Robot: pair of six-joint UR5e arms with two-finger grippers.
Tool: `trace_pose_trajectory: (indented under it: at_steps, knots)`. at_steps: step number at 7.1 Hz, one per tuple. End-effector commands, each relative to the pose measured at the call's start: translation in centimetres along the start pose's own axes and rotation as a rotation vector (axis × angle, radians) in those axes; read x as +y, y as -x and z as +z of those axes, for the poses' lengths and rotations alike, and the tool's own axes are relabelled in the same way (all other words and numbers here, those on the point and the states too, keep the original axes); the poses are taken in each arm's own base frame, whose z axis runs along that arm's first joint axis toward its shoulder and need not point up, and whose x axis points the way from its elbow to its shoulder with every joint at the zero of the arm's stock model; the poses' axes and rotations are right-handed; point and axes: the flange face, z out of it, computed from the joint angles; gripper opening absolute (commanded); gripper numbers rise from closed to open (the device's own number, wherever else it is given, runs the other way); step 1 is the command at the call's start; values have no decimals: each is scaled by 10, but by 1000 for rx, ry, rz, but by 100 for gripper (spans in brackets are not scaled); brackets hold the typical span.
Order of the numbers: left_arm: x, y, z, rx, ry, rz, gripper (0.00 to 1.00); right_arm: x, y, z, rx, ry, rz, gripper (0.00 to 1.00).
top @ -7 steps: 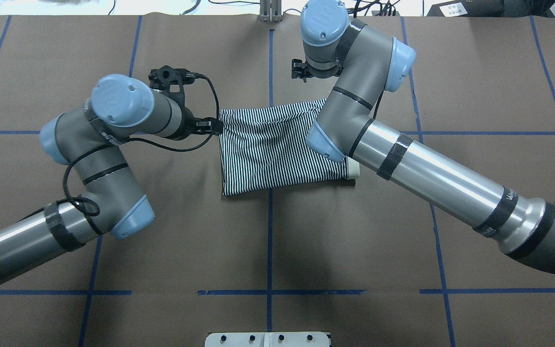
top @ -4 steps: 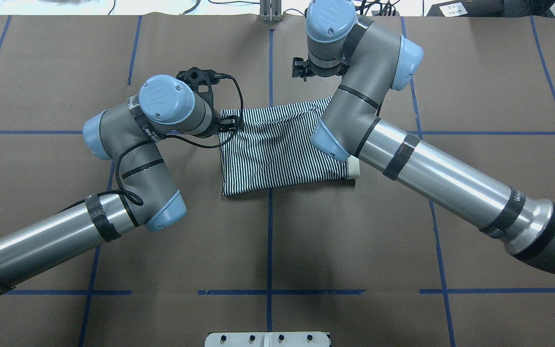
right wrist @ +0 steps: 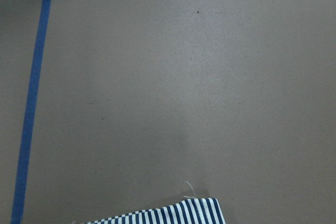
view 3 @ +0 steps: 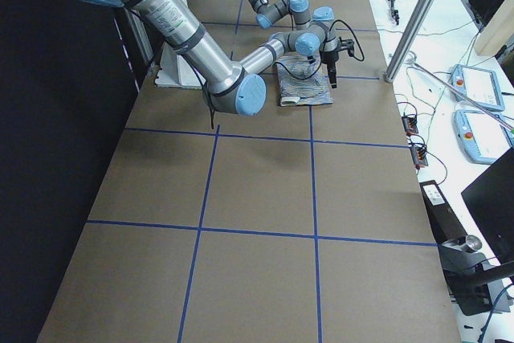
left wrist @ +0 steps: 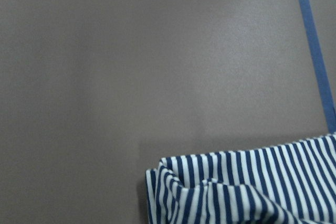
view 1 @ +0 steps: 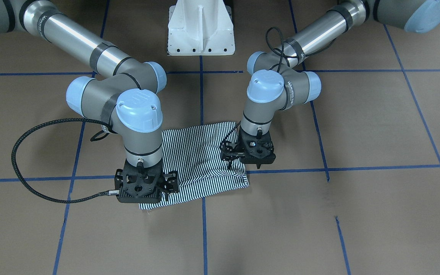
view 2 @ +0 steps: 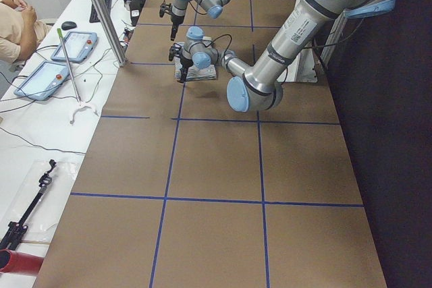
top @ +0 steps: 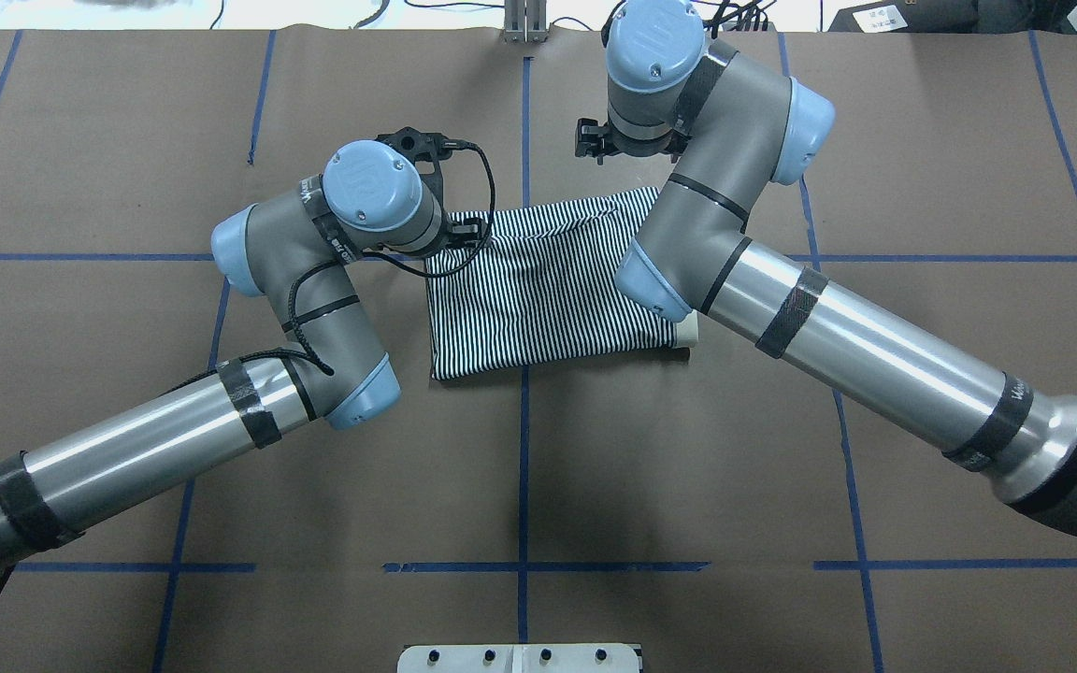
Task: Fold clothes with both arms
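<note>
1. The folded polo shirt with thin navy-and-white stripes (top: 548,290) lies flat on the brown paper-covered table (top: 735,486). It is a little above the centre of the overhead view, across a vertical blue tape line (top: 524,449).
2. Its plain cream collar (top: 685,329) shows only as a small piece at the lower right corner of the cloth, partly hidden by the right arm's elbow.
3. The grey metal left arm with light-blue joint caps (top: 127,458) comes in from the lower left of the overhead view. The left jaws point down at the upper left corner of the shirt.
4. In the left wrist view this corner sits at the lower right of the frame, bunched into a small fold. The left jaws do not show there, but they stand wide open and do not grip the cloth.
5. The grey metal right arm with light-blue joint caps (top: 875,346) comes in from the right edge and crosses over the shirt's right side.
6. The right jaws hang near the shirt's upper right corner in the overhead view. The right wrist view shows only a striped corner at its bottom edge, but the right jaws are wide open too.
</note>
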Motion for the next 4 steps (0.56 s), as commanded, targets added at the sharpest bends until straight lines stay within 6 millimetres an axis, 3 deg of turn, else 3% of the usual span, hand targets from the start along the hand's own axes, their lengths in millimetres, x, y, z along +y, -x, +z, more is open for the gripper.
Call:
trace_pose_trajectory:
  at_steps: [1, 3, 4]
  knots:
    - [-41, 42, 17, -69, -23, 3, 100, 8, 3, 5, 2, 4, -2, 100]
    - [-115, 89, -32, -28, -59, 129, 100, 27, 30, -14, -49, -2, 33, 100]
    - [-132, 128, -59, 28, -25, 238, 100, 43, 42, -13, -55, 10, 94, 89]
